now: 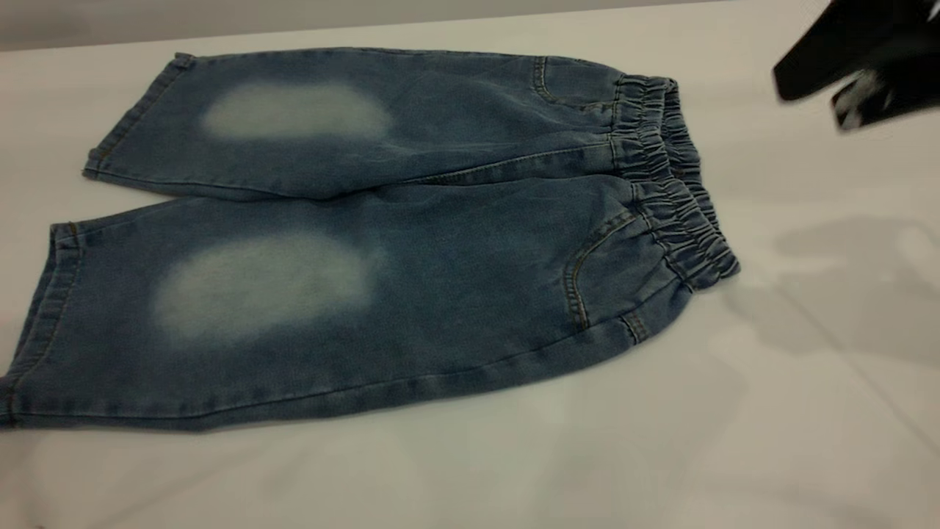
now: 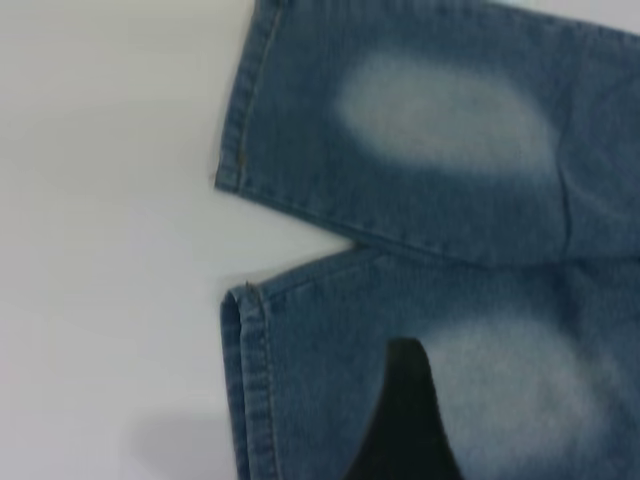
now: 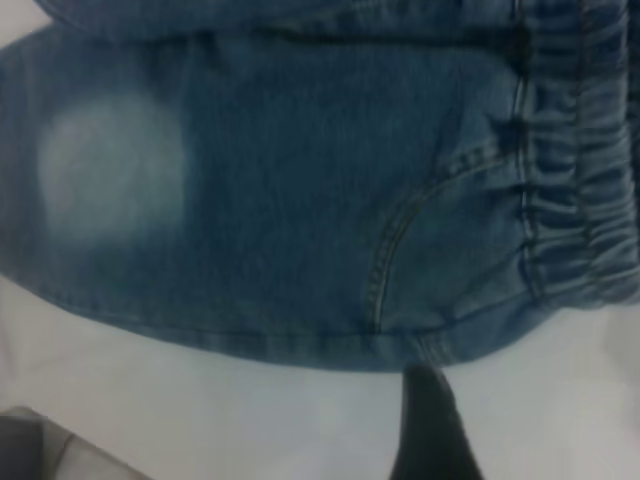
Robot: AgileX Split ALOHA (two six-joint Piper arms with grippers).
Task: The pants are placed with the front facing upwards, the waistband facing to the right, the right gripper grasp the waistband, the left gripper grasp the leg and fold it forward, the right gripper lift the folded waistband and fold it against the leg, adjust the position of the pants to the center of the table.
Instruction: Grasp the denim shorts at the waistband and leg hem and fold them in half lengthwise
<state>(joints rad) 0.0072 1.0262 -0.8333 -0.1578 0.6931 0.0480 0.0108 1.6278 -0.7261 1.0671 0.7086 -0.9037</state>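
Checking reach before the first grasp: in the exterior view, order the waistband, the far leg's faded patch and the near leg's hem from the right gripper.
From the right gripper, top right:
1. waistband, right end.
2. far leg's faded patch, upper middle.
3. near leg's hem, far left.

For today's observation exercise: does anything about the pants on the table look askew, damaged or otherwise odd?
Nothing looks damaged. The pants lie flat and unfolded on the table, waistband toward the right. They sit well left of centre, the near leg's hem reaching the exterior view's left edge. The pale leg patches look like deliberate fading.
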